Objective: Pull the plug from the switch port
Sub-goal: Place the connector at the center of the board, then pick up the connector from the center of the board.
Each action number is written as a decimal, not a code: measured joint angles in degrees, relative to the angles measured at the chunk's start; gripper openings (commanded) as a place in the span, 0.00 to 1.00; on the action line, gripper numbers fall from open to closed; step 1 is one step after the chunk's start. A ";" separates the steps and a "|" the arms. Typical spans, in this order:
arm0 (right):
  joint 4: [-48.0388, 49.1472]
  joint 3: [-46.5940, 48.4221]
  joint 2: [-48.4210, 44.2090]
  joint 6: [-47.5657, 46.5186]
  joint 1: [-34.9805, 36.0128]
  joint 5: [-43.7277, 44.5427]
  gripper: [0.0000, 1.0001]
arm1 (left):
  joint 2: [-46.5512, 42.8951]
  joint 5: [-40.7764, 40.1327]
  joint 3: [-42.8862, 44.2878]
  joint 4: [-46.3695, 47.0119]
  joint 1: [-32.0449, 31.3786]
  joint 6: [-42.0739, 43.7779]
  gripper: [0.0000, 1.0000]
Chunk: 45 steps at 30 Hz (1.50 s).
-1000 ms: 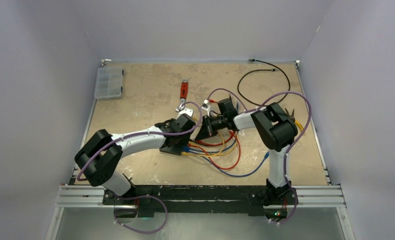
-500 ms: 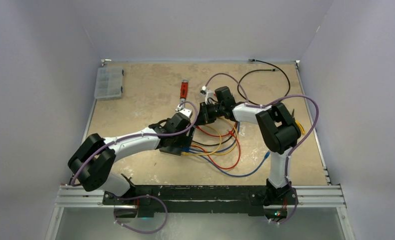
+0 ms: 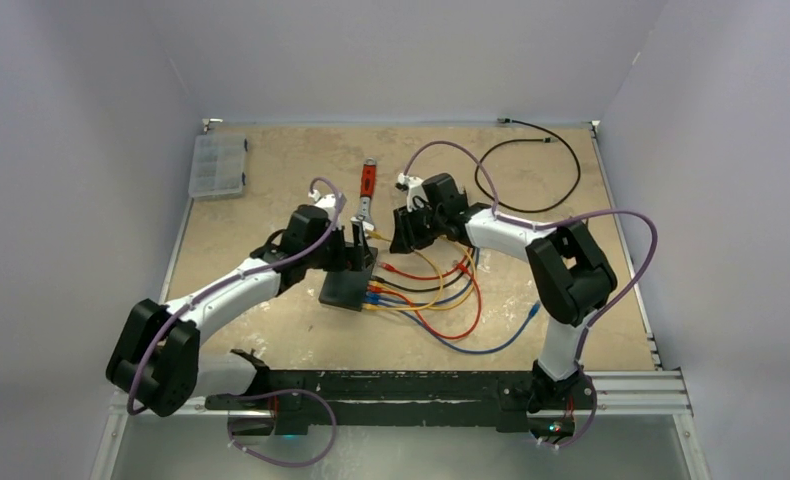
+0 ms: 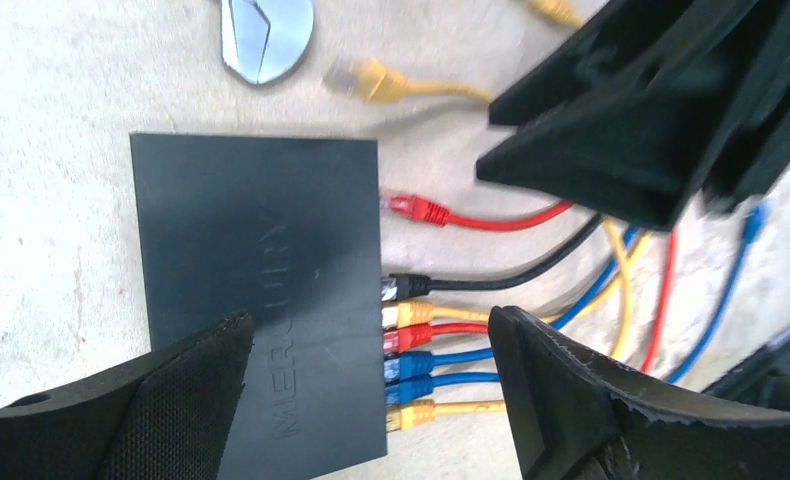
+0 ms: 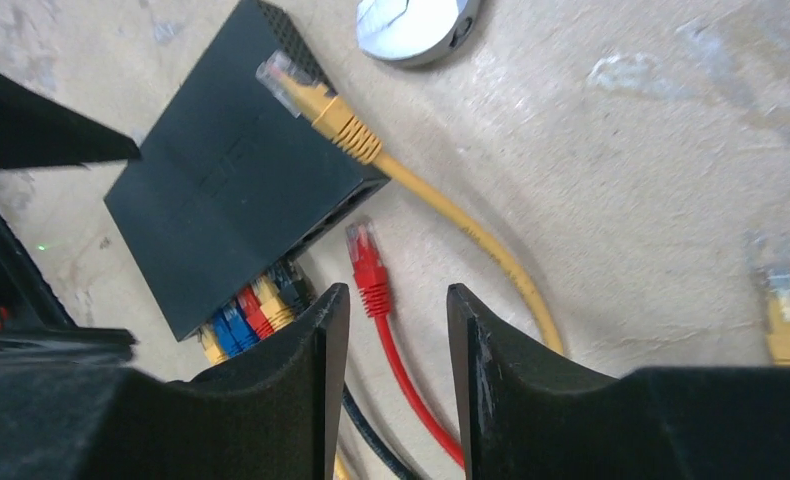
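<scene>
The switch (image 4: pixel 261 280) is a flat black box on the table, also seen in the top view (image 3: pixel 343 290) and the right wrist view (image 5: pixel 221 190). Several plugs (image 4: pixel 411 340) sit in its ports: black, yellow, red, blue and yellow. A red plug (image 4: pixel 416 207) lies loose on the table just clear of the port edge. My left gripper (image 4: pixel 371 320) hangs open above the switch's port end. My right gripper (image 5: pixel 396 295) is open too, its fingers apart either side of the loose red plug's (image 5: pixel 366 262) cable, not touching it.
A loose yellow plug (image 5: pixel 316 100) sits just beyond the switch's far corner, and another one (image 5: pixel 786 310) lies to the right. A red-handled wrench (image 3: pixel 367 190) lies beyond the switch. A clear compartment box (image 3: pixel 218 166) stands far left. A black cable (image 3: pixel 531 165) loops at the far right.
Both grippers have opened. The right one moved away from the switch with the red plug and let it go. The left one lifted off the switch.
</scene>
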 measured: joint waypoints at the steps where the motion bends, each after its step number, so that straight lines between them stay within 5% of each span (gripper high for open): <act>1: -0.68 -0.11 -0.35 -0.26 0.76 1.14 0.45 | -0.81 1.42 -0.20 0.57 1.31 -0.44 0.89; 12: -6.03 -2.78 -1.86 -2.12 8.92 12.50 0.43 | -7.17 15.26 -4.13 9.16 14.71 -7.23 0.90; 25: -7.93 -1.77 -0.22 -3.06 13.53 25.00 0.28 | -8.17 20.87 -4.70 11.65 17.27 -9.01 0.90; 30: -7.91 -0.92 0.63 -3.96 14.67 29.73 0.00 | -8.37 21.20 -4.70 11.85 17.27 -9.14 0.90; 45: -9.40 0.00 -1.16 -2.75 14.40 24.72 0.00 | -11.47 12.31 -0.50 -0.92 17.55 -0.87 0.90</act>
